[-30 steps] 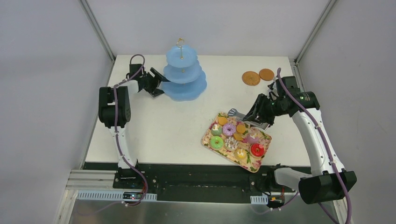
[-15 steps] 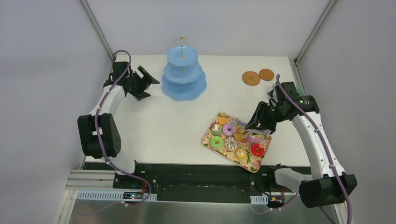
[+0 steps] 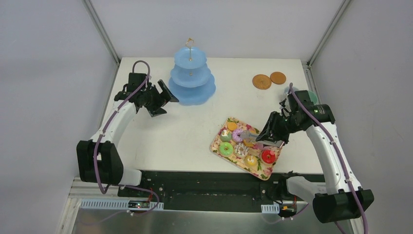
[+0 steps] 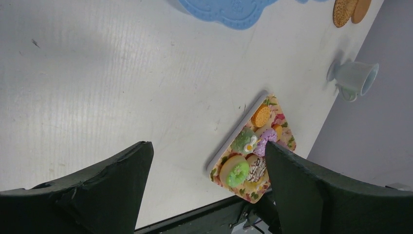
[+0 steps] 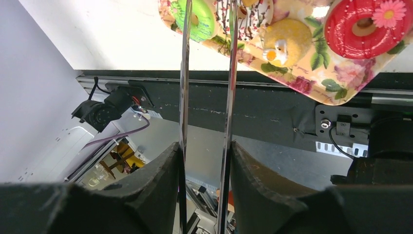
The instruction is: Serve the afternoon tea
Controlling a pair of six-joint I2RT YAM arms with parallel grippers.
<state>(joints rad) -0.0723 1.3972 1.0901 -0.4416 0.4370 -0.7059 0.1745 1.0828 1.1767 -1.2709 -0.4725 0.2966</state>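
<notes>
From above, the left tool (image 3: 168, 106) is hanging open beside one tiered stand (image 3: 191, 83), upper centre. The right tool (image 3: 269, 136) is clamping tongs (image 3: 248, 132) over roughly nine sweets (image 3: 241, 148) on one tray (image 3: 265, 173), lower right. Two coasters (image 3: 262, 81) are lying upper right. The left wrist is showing one cup (image 4: 358, 78) clearly, right edge. The right wrist is showing the tongs' two blades.

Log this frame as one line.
left gripper: open, empty, beside blue tiered stand | right gripper: shut on tongs, tips over sweets | sweets: on tray
</notes>
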